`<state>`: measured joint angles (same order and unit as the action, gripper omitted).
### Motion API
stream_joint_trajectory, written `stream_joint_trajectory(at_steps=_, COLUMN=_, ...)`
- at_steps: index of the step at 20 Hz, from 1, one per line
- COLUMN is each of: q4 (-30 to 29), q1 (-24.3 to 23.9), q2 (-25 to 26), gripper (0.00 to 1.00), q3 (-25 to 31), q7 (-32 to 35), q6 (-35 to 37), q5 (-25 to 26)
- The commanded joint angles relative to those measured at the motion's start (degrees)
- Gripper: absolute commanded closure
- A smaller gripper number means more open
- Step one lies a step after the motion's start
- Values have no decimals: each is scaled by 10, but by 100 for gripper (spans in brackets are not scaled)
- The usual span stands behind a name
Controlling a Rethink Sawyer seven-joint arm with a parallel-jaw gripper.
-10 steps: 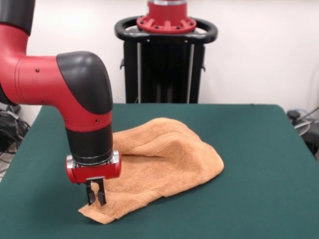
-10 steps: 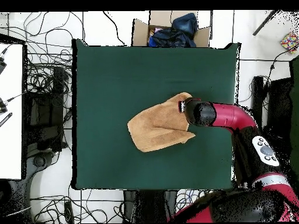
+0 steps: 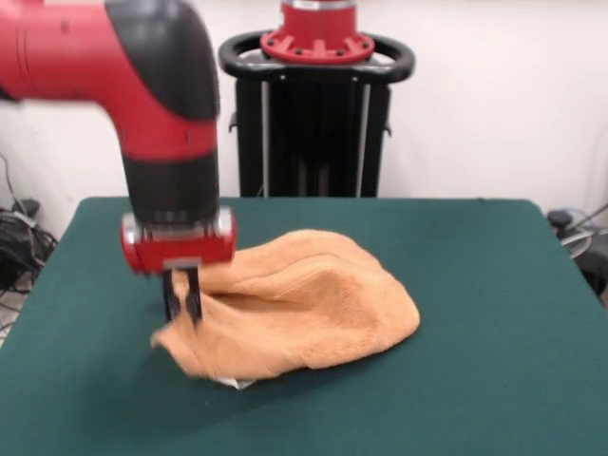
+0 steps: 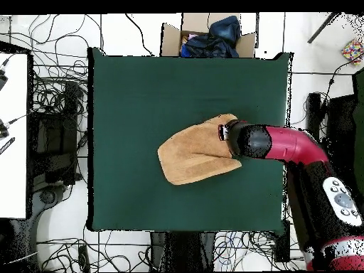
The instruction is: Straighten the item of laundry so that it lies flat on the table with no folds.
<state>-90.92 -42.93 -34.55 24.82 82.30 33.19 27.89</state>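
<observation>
The orange-tan towel [image 3: 304, 309] lies bunched in a rumpled mound on the green table [image 3: 475, 285], left of centre in the front view. My gripper [image 3: 182, 302] is shut on the towel's near-left corner and holds it a little above the table. A small white tag [image 3: 233, 382] peeks out under the lifted edge. In the overhead view the towel [image 4: 193, 155] sits mid-table [image 4: 142, 85], and the arm's wrist [image 4: 245, 139] covers its right edge and hides the gripper.
The black pedestal [image 3: 318, 114] stands behind the table's far edge. In the overhead view a cardboard box with dark clothes [image 4: 210, 37] sits beyond the table's top edge. Cables lie on the floor at left [image 4: 60, 106]. A white desk [image 4: 13, 135] is at far left.
The arm has risen and shifted slightly, lifting the towel's gripped corner off the table. The towel's near edge has curled up, showing the white tag.
</observation>
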Motion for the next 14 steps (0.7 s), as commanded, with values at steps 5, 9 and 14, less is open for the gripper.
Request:
stream_joint_trajectory(at_steps=5, q4=-91, q1=32, q2=-238, gripper=100, q3=34, q7=-11, q6=172, q5=-109)
stream_joint_trajectory(at_steps=9, q4=-109, q1=31, q2=-281, gripper=100, q3=35, q7=-11, q6=176, q5=-139)
stream_joint_trajectory(at_steps=14, q4=-101, q1=43, q2=-322, gripper=100, q3=31, q7=-7, q6=208, q5=-177)
